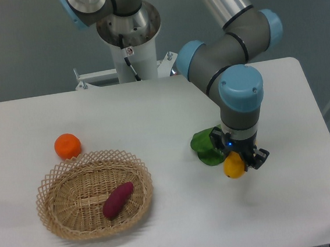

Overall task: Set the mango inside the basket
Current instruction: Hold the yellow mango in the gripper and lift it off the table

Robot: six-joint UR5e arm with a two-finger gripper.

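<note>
White bench carries everything here, with the robot arm reaching down over its right half. The gripper points downward and is closed around the mango, whose yellow-orange end shows below and between the dark fingers. The mango is held above the bench, not resting on it. Just behind and to the left of the gripper sits a green object, partly hidden by the wrist; its shape is unclear, and whether it touches the mango cannot be told from this view.

The basket lies well apart from the mango, on the left front part of the bench. It is a shallow tan wicker oval with an open lattice rim. Inside it, toward the right of centre, rests a dark red-purple sweet potato, lying at a slant on the basket floor. A round orange tangerine sits on the bench just beyond the far-left rim of the basket, close to it but outside. The arm's base column stands behind the far edge of the bench.
</note>
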